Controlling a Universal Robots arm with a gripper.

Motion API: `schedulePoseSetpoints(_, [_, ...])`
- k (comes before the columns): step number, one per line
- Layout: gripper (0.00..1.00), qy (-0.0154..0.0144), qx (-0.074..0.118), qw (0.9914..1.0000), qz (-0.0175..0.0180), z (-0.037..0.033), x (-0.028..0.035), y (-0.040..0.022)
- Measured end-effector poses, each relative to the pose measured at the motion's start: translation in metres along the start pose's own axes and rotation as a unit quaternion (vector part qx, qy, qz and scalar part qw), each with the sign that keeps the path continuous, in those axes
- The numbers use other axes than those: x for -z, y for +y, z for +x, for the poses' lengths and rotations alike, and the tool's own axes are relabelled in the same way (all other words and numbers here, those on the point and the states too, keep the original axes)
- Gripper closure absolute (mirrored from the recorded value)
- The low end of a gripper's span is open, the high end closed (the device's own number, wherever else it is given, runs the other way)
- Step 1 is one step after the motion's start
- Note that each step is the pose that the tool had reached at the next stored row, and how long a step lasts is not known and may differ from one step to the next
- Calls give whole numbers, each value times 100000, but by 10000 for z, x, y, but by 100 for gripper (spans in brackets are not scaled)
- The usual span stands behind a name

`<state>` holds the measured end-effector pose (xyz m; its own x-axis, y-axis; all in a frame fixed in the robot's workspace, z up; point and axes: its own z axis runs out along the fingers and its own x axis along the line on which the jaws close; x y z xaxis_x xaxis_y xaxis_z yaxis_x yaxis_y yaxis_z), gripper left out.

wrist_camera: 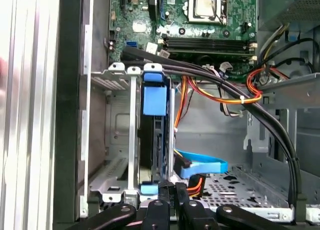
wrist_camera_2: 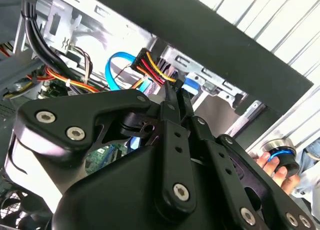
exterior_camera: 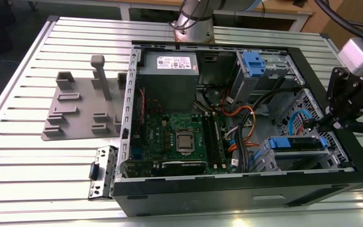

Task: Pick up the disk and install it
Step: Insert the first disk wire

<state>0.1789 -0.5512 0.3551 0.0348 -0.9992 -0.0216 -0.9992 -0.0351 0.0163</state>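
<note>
The disk (exterior_camera: 298,144) sits in the lower drive cage of the open computer case (exterior_camera: 245,194), toward the exterior view's right, with blue rails along its two sides. In the first wrist view the disk (wrist_camera: 150,140) stands edge-on between the cage's metal walls, its blue rail end at the top. My gripper (exterior_camera: 323,124) hovers just beyond the cage's far side, by the case wall. Both wrist views show the thin black fingers (wrist_camera: 167,196) pressed close together with a cable between them. In the second wrist view my gripper (wrist_camera_2: 177,97) holds the cable with red, yellow and black wires.
A blue data cable (wrist_camera: 202,166) and orange wires lie beside the cage. The grey power supply box (exterior_camera: 168,75) and an upper cage with a blue latch (exterior_camera: 257,61) stand at the back. A grey fixture plate (exterior_camera: 81,109) lies left of the case. A hand (wrist_camera_2: 272,165) holds a blue-ringed knob.
</note>
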Motion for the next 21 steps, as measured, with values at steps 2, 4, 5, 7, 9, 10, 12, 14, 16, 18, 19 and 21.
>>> schedulePoseSetpoints(2, [83,7,0,100000,-2,8,-8,37])
schedulePoseSetpoints(4, [83,1,1,100000,-1,14,-25,66])
schedulePoseSetpoints(5, [83,-7,0,100000,-2,16,-36,77])
schedulePoseSetpoints(7, [83,7,1,100000,-2,18,-60,101])
schedulePoseSetpoints(9, [83,-10,-2,100000,0,19,-87,120])
schedulePoseSetpoints(10, [83,-5,0,100000,-2,20,-99,130])
schedulePoseSetpoints(12, [83,1,0,100000,-1,21,-118,149])
schedulePoseSetpoints(14, [83,0,-2,100000,-2,21,-128,162])
schedulePoseSetpoints(16, [83,3,4,100000,-2,25,-131,167])
schedulePoseSetpoints(18, [83,-1,-2,100000,-2,36,-134,182])
schedulePoseSetpoints(19, [83,7,-3,100000,-2,42,-135,189])
schedulePoseSetpoints(21, [83,0,7,100000,-2,53,-140,192])
